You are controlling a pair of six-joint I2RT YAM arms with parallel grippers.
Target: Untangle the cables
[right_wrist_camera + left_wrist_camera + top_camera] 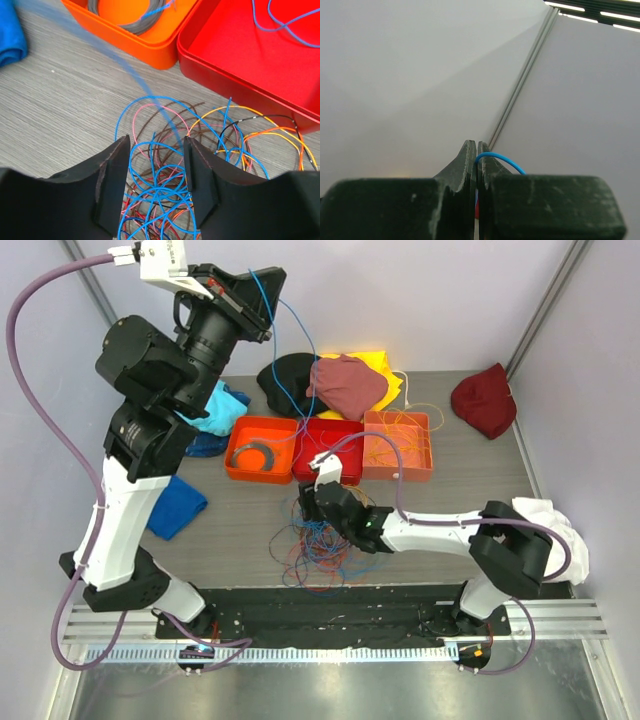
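Note:
The cables [315, 545] lie as a tangled pile of blue, red, brown, pink and orange wires on the table in front of the trays. My left gripper [258, 302] is raised high at the back left, shut on a thin blue cable [300, 328] that hangs down toward the trays. In the left wrist view the blue cable [501, 159] loops out from between the closed fingers [468, 160]. My right gripper [312, 508] is open, low over the pile. In the right wrist view its fingers [116, 165] straddle blue loops of the tangle [165, 187], and a blurred blue strand rises between them.
Three trays stand behind the pile: an orange tray [240, 472] holding a grey coil, a red tray [352, 472], and an orange tray [430, 462] with orange wires. Cloths lie around: blue [180, 505], cyan [222, 408], maroon [345, 385], dark red [485, 400], white [548, 522].

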